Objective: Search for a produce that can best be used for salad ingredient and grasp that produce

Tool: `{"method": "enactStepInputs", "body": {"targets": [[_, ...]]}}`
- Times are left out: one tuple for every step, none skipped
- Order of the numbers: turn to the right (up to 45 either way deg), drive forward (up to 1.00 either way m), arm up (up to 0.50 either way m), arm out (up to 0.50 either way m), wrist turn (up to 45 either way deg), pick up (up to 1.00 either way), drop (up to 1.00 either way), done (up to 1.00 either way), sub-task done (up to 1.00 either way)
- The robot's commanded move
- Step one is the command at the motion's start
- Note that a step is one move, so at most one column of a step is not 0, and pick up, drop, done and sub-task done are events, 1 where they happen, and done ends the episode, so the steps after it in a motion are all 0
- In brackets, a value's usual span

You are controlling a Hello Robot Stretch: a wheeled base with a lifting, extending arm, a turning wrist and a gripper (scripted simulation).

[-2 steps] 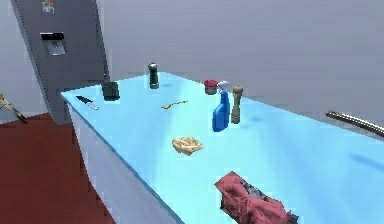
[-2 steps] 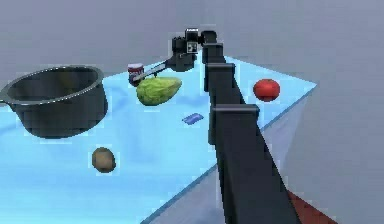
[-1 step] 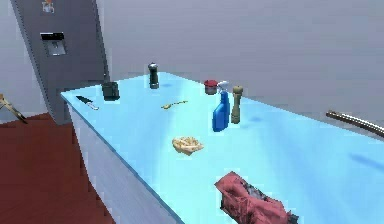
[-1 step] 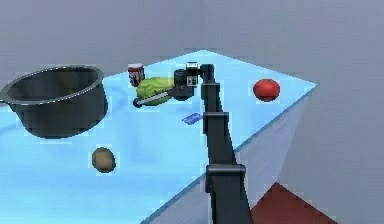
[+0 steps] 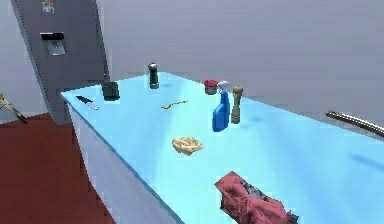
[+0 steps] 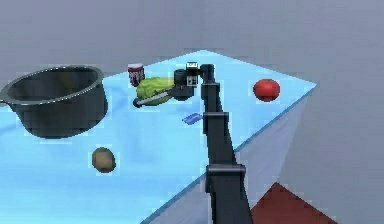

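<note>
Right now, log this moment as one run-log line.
reach: out over blue counter | gripper: at green leafy produce, hold: cannot tell | nearby: dark pot, red tomato, brown potato

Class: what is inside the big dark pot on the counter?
In the pot the dark inner wall shows, and nothing rises above the rim. The near wall covers the bottom, so anything lying low inside cannot be seen.

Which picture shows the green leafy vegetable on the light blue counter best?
The arm side view. There the green leafy vegetable lies on the light blue counter, between a dark metal pot and a round red tomato. The forward view faces another stretch of counter, holding a blue spray bottle.
</note>
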Motion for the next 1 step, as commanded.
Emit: {"method": "enactStepInputs", "body": {"targets": [[0.0, 0.0, 0.1, 0.0, 0.0, 0.0, 0.0, 0.0, 0.0]]}}
